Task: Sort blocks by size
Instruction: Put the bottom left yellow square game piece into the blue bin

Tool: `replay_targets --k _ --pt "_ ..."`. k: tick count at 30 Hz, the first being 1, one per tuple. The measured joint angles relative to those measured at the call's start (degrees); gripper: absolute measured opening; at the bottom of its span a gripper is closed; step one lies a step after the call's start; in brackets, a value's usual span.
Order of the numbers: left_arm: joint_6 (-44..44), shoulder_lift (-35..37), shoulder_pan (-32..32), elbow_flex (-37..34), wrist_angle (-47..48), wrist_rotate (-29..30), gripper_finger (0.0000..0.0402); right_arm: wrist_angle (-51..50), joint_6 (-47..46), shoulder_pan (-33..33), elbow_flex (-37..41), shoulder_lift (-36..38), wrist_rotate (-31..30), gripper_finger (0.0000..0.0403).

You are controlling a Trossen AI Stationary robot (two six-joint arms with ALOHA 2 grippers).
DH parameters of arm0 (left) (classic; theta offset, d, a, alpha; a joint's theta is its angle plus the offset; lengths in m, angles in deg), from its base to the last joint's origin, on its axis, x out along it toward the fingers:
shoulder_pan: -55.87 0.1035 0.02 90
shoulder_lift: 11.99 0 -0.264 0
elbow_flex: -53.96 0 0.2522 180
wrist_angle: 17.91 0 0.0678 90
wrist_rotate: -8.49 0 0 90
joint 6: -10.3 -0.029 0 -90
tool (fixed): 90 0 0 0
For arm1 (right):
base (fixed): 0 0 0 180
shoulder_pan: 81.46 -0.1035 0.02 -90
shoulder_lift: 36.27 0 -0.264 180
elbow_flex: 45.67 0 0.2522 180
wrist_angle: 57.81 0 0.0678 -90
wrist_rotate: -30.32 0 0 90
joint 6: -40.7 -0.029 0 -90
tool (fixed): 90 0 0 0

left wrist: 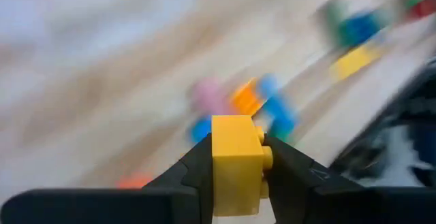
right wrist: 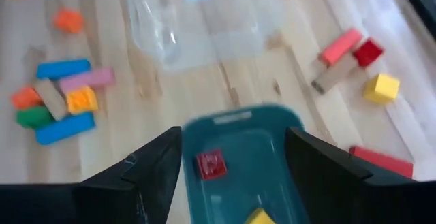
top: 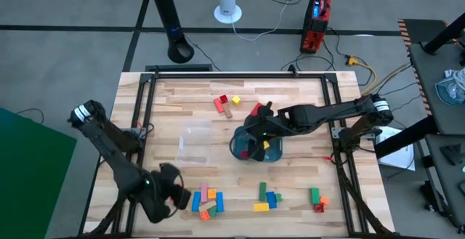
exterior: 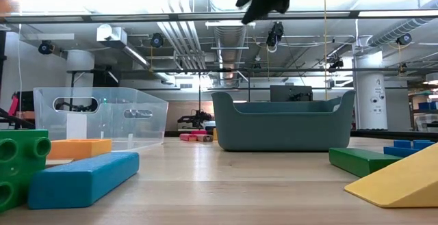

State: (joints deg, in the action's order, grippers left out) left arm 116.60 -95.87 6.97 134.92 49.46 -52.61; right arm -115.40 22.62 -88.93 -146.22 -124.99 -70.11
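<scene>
Early stage — left end effector [left wrist: 235,176] clamps a yellow block [left wrist: 236,157]; right end effector [right wrist: 231,163] apart above teal tray [right wrist: 235,125] — most blocks [top: 269,197] unsorted at 6 o'clock.

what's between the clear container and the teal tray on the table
Bare wood only, as the high view shows: clear container, teal tray, with nothing in the gap.

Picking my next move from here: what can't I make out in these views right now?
- High view: left gripper hides its yellow block, seen by both wrists.
- Left wrist view: blocks behind are motion-blurred.
- High view: right gripper covers the teal tray.
- Low view: tray wall hides its contents.
</scene>
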Motion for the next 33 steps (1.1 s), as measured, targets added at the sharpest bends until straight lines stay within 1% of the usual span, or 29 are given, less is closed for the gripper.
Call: replay_targets --k 4,6,9,11,13,16,19,22,24,27,33 --pt "-14.73 6.17 3.2 4.01 -0.51 11.23 0.0088 6.84 4.82 -0.57 0.0 2.18 2.88 0.0254" --pt "-22.29 9.2 4.8 6.0 -1.7 14.8 0.0088 11.57 8.29 -1.43 0.0 2.89 4.67 0.0259" --pt "-29.6 13.86 7.59 8.32 -4.49 16.73 0.0089 18.76 14.18 -3.34 0.0 3.42 4.72 0.0263" --pt "-32.0 16.87 9.77 8.97 -7.09 16.93 0.0089 23.01 17.71 -4.76 0.0 3.56 3.03 0.0261" --pt "-35.89 19.37 11.57 8.63 -11.86 17.04 0.0089 27.35 21.23 -6.02 0.0 3.56 0.38 0.0255" --pt "-45.95 22.25 13.82 6.56 -23.81 15.63 0.0089 34.1 26.26 -7.49 0.0 3.56 -3.43 0.0248" --pt "-55.29 23.26 15.89 4.59 -36.63 10.91 0.0089 40.09 28.58 -8.12 0.0 3.56 -8.08 0.0248" --pt "-60.5 22.89 17.7 2.5 -45.99 6.47 0.0089 42.09 31.95 -8.04 -0.73 3.53 -9.12 0.0261" --pt "-60.68 22.36 19.03 1.99 -47.45 4.12 0.0089 42.22 34.89 -8.13 -2.07 3.49 -9.16 0.0272" --pt "-58.73 21.49 20.83 1.49 -47.43 1.54 0.0089 42.54 38.96 -8.63 -3.85 3.38 -9.09 0.0287" --pt "-58.36 19.82 24.05 1.45 -49.27 -2.99 0.009 41.99 42.97 -9.89 -4.79 3.23 -8.64 0.0308"
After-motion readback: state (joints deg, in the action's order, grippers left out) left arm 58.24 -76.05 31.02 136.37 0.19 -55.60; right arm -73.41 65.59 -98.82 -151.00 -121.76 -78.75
